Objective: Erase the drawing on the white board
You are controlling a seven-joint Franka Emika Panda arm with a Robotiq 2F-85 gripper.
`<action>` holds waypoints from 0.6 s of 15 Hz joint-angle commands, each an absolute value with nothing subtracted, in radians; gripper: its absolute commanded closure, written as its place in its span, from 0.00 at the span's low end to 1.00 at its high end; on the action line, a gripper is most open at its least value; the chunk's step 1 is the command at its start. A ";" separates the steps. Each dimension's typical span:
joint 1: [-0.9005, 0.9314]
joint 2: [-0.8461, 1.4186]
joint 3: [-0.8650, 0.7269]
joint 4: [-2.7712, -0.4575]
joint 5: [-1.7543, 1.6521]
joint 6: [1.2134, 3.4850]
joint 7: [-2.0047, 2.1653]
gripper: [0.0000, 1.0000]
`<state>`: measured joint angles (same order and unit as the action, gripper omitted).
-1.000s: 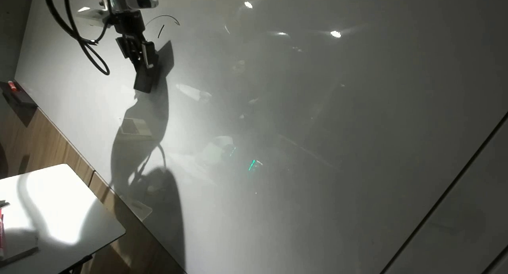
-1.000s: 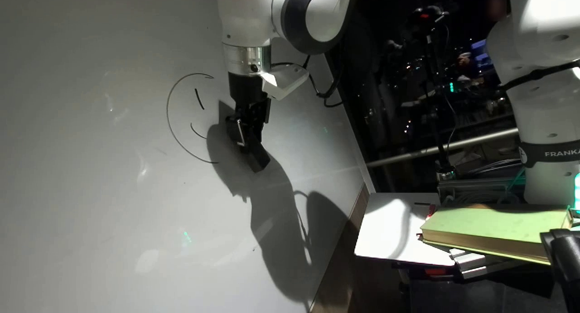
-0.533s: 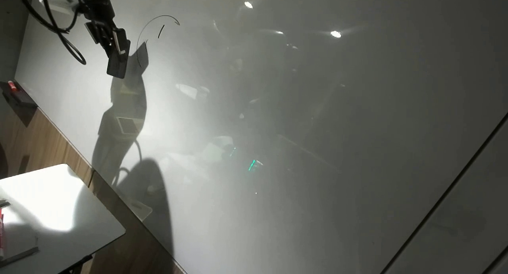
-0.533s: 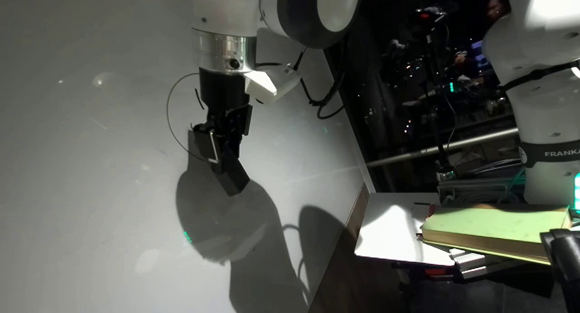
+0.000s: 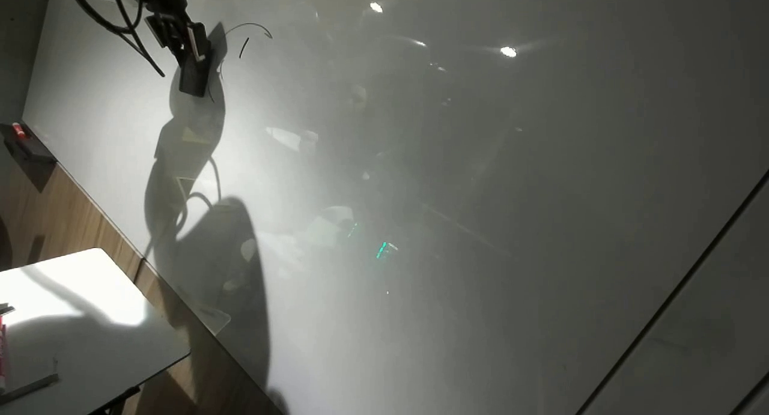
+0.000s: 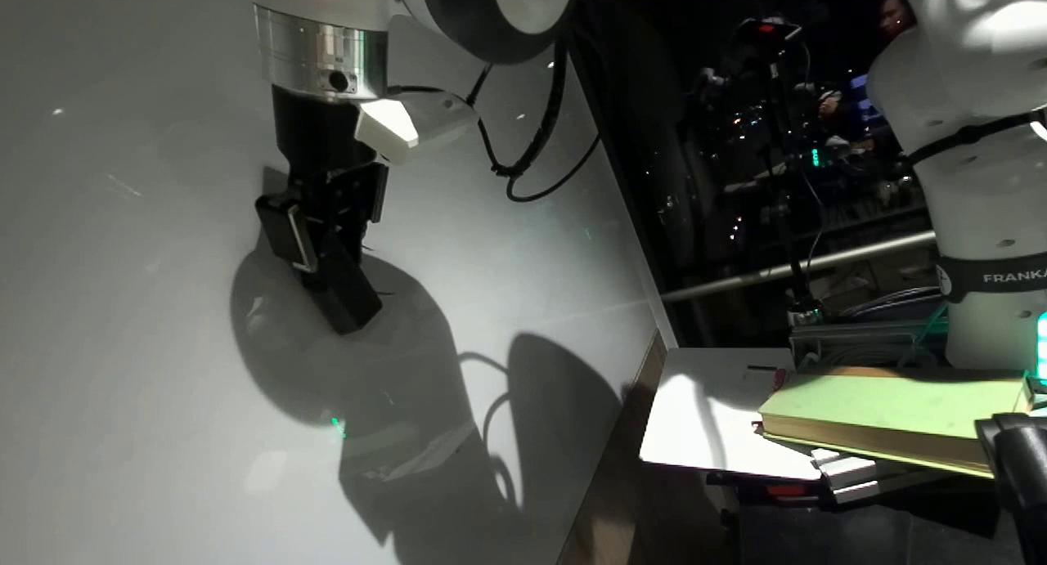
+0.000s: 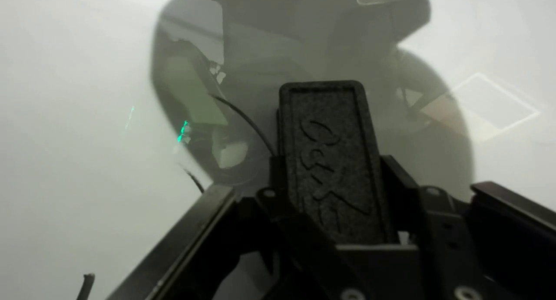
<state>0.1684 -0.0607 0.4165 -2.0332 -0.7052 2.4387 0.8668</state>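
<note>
Black drawing [image 7: 247,119] on the white board [image 5: 541,253], partly behind the tool [image 7: 333,169].

Black band [image 6: 994,277] on the robot arm [image 6: 981,197], right side, says "FRANKA", last letter clipped. The eraser [image 7: 332,165] has lettering too, can't read it tbh.

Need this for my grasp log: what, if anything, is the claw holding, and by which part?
A dark eraser, clamped in the claw by its long sides, along the lower half in the wrist view; the other end sticks out.
</note>
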 commanded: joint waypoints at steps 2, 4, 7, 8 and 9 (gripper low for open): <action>0.197 -0.012 0.364 -1.960 -0.765 2.409 0.868 0.70; 0.188 -0.019 0.334 -1.965 -0.763 2.421 0.849 0.70; 0.173 -0.041 0.299 -1.984 -0.756 2.434 0.827 0.70; 0.167 -0.052 0.289 -1.993 -0.749 2.438 0.818 0.70; 0.160 -0.063 0.278 -2.002 -0.743 2.439 0.811 0.70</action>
